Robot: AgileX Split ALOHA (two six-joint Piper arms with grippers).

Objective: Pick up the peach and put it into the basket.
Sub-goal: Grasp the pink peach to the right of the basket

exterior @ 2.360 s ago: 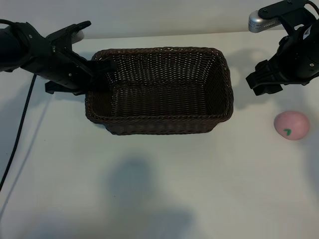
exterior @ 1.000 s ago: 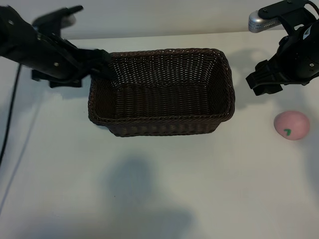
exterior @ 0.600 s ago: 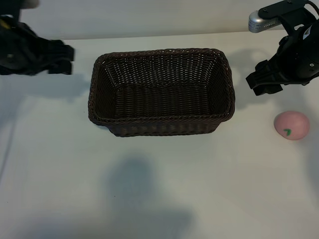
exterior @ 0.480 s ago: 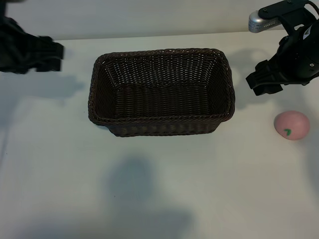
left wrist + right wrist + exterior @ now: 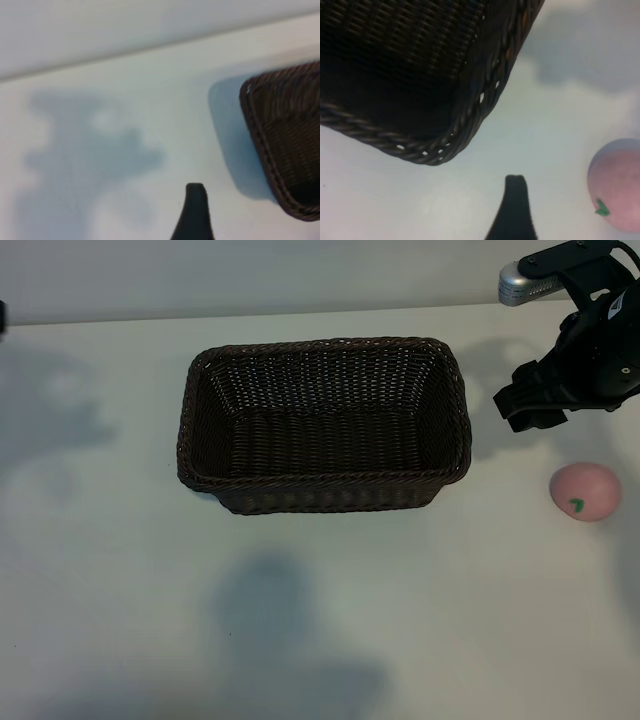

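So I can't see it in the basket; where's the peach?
In the exterior view the peach lies on the table at the far right, apart from the basket, just below the right claw.

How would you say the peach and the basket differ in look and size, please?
The peach is small, round, smooth and pale pink with a green leaf mark; the basket is far larger, rectangular, woven and dark brown. The peach is a solid ball, while the basket is an open, hollow container. Both rest on the white table, apart.
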